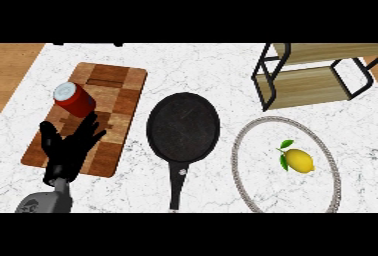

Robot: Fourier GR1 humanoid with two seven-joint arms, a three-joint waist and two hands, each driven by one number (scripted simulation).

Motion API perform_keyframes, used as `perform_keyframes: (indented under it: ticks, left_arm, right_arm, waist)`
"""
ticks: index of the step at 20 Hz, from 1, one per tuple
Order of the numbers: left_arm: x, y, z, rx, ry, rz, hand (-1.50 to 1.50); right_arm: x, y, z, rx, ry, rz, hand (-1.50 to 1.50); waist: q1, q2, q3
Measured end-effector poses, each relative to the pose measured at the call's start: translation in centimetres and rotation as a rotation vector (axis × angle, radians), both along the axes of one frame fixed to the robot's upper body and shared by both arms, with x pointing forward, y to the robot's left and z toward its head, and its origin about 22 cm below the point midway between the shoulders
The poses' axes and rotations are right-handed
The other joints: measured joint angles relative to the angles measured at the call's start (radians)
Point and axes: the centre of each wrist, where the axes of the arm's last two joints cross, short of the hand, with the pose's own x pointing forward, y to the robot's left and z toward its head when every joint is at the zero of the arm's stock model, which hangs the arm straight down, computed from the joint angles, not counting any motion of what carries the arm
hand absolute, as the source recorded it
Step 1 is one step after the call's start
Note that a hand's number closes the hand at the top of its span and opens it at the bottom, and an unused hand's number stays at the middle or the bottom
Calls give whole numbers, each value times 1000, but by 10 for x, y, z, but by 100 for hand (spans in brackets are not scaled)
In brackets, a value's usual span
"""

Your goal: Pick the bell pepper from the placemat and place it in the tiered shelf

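Nearest the lower edge, the left hand (pixel 68 149) is rising from its grey forearm over the near part of a wooden cutting board (pixel 111 107), fingers spread and straight, released and grasping nothing. Just beyond its fingertips a red can (pixel 74 98) is standing upright on the board. To the right, a black frying pan (pixel 183 127) is sitting on the white marble desk (pixel 199 65), its handle pointing toward the near edge. Further right, a round placemat (pixel 251 131) with a beaded rim is carrying a yellow lemon-like fruit (pixel 299 160) with green leaves; no bell pepper is showing on it. Farthest back at the right, the tiered shelf (pixel 310 82) is standing with wooden tiers in a black frame. The right hand is showing nowhere.
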Motion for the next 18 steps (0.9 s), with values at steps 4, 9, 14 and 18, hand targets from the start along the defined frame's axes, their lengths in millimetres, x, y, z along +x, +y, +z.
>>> perform_keyframes:
  ticks: [4, 9, 14, 18]
  left_arm:
    - [-2, 1, -1, -4, -6, 3, 0]
    - [-2, 1, 0, -7, -2, 0, 0]
    - [-2, 1, 1, -3, 1, 6, 0]
    - [-3, 1, 0, -8, -2, 7, 0]
  right_arm:
    - [7, 1, -8, -3, -3, 21, 150]
    - [9, -3, -9, -50, -1, 31, 150]
    - [11, -6, -4, 88, -8, -14, -150]
    - [10, -11, 1, 230, -11, -37, -150]
  waist:
    - [-1, -1, 0]
    - [-2, -1, -1]
    - [-3, -1, 0]
    - [-4, -2, 0]
